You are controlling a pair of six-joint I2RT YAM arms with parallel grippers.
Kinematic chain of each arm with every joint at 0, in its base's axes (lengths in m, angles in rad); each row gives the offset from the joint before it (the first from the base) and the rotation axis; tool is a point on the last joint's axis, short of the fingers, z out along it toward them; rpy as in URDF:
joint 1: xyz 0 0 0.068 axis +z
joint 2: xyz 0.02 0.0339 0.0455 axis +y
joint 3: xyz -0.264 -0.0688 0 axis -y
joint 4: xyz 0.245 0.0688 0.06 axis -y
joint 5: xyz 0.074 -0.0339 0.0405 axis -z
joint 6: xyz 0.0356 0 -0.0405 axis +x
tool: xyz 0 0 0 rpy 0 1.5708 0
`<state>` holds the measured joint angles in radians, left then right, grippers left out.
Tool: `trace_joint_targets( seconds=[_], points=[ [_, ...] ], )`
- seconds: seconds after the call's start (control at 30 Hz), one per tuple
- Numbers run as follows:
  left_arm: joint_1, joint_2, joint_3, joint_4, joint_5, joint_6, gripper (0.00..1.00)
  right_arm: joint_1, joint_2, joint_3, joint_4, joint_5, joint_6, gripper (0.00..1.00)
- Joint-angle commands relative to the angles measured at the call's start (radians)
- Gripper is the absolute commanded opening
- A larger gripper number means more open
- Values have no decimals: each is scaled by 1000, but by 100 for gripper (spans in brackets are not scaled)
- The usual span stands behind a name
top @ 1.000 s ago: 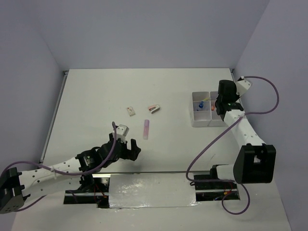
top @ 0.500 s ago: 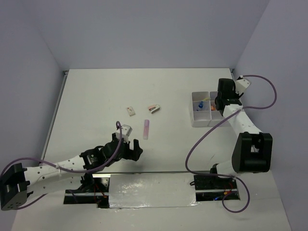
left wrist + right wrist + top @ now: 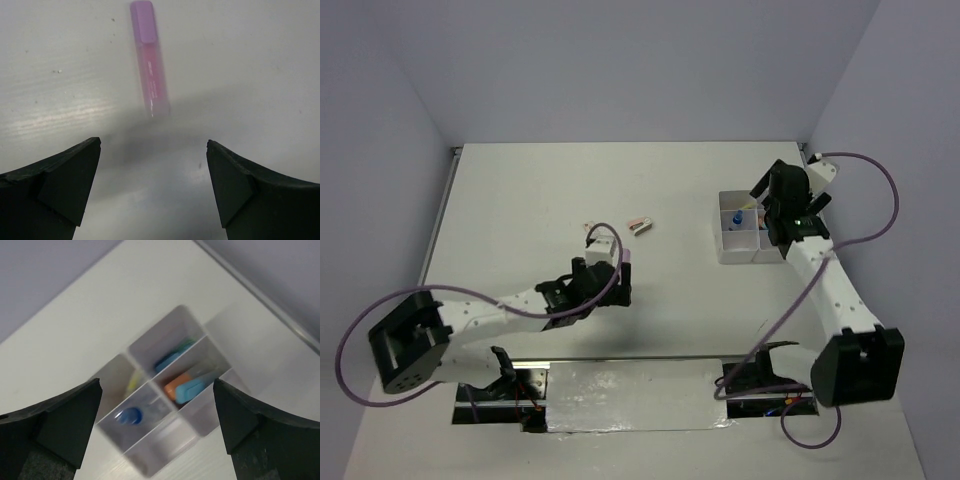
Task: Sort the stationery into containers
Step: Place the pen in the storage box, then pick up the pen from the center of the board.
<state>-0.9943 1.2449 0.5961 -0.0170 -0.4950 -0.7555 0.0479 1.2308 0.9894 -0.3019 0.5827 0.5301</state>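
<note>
A pink marker [image 3: 149,60] lies on the white table just ahead of my left gripper [image 3: 154,145], which is open, empty and low over the surface. From above, the same marker [image 3: 625,258] peeks out beyond that gripper [image 3: 613,285]. Two small erasers [image 3: 591,230] [image 3: 639,224] lie farther back. My right gripper [image 3: 157,387] hovers open and empty over the containers [image 3: 165,450], a translucent white 2x3 block. Their compartments hold an orange marker [image 3: 176,384] beside a light blue one [image 3: 194,388], a blue-capped tube [image 3: 129,416], a blue and green item [image 3: 170,359] and something yellow [image 3: 132,382].
The containers [image 3: 732,250] stand at the table's right side, close to the right wall. The table's metal edge [image 3: 295,330] runs just beyond them. Purple cables loop off both arms. A shiny plate [image 3: 635,395] lies between the arm bases.
My left arm has reached forward and to the right, bringing its open gripper up to the pink marker. My right gripper has opened wide over the containers.
</note>
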Motion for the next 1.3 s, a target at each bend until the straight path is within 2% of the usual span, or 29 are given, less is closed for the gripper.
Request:
trace_joint_targets(
  seconds=[0.0, 0.17, 0.2, 0.37, 0.47, 0.57, 0.6, 0.7, 0.77, 0.8, 0.9, 1.03, 1.27],
  points=[
    [59, 179, 111, -10, -19, -48, 99, 75, -174, -35, -33, -96, -7, 100],
    [77, 343, 243, -55, -40, -45, 94, 206, -336, -120, -54, -164, -22, 100],
    [82, 381, 254, -54, -39, -41, 89, 216, -352, -133, -57, -175, -24, 100],
    [126, 484, 314, -46, -14, -13, 83, 250, -419, -153, -91, -254, -27, 100],
    [132, 572, 356, -69, 3, -4, 70, 259, -459, -172, -117, -270, -33, 100],
    [129, 613, 366, -101, 35, -24, 39, 259, -485, -172, -143, -270, -36, 100],
    [128, 616, 361, -107, 39, -31, 25, 259, -488, -175, -141, -280, -35, 100],
    [106, 596, 312, -103, 52, -62, 1, 259, -481, -193, -103, -386, -41, 100],
    [91, 567, 294, -112, 38, -70, 0, 259, -450, -201, -73, -470, -45, 100],
    [82, 521, 282, -112, 26, -73, 0, 259, -438, -218, -25, -571, -38, 100],
    [33, 397, 226, -68, 12, -55, 0, 271, -404, -293, 122, -734, 25, 100],
    [-65, 240, 143, 60, -11, 8, 0, 397, -315, -313, 190, -653, 88, 100],
    [-181, 1, 8, 357, -63, 117, 0, 529, -248, -350, 326, -684, 183, 95]
  ],
)
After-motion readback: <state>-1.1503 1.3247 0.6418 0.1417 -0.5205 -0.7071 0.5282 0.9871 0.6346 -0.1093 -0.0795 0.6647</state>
